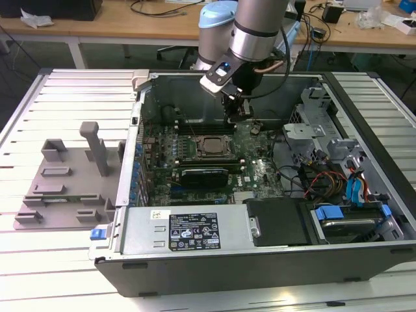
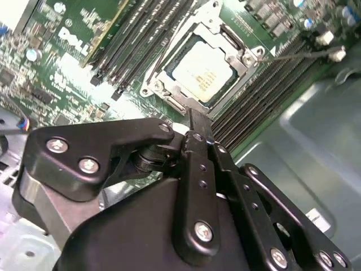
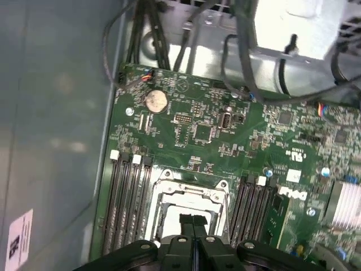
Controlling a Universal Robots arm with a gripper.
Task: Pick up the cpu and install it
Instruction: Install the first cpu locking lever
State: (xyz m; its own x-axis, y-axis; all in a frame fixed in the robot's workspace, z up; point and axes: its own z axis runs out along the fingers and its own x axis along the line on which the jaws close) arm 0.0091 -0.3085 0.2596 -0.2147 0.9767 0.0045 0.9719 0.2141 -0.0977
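Exterior view, from its left: the grey tray lies outside the computer case. Further right, the cpu sits flat within the socket frame on the motherboard. I judge placement done. The gripper hangs just beside the socket, toward that view's right, its fingers pressed together and holding nothing. The arm descends steeply from the case's far side, wrist tilted. Any further move calls for clearance from the frame.
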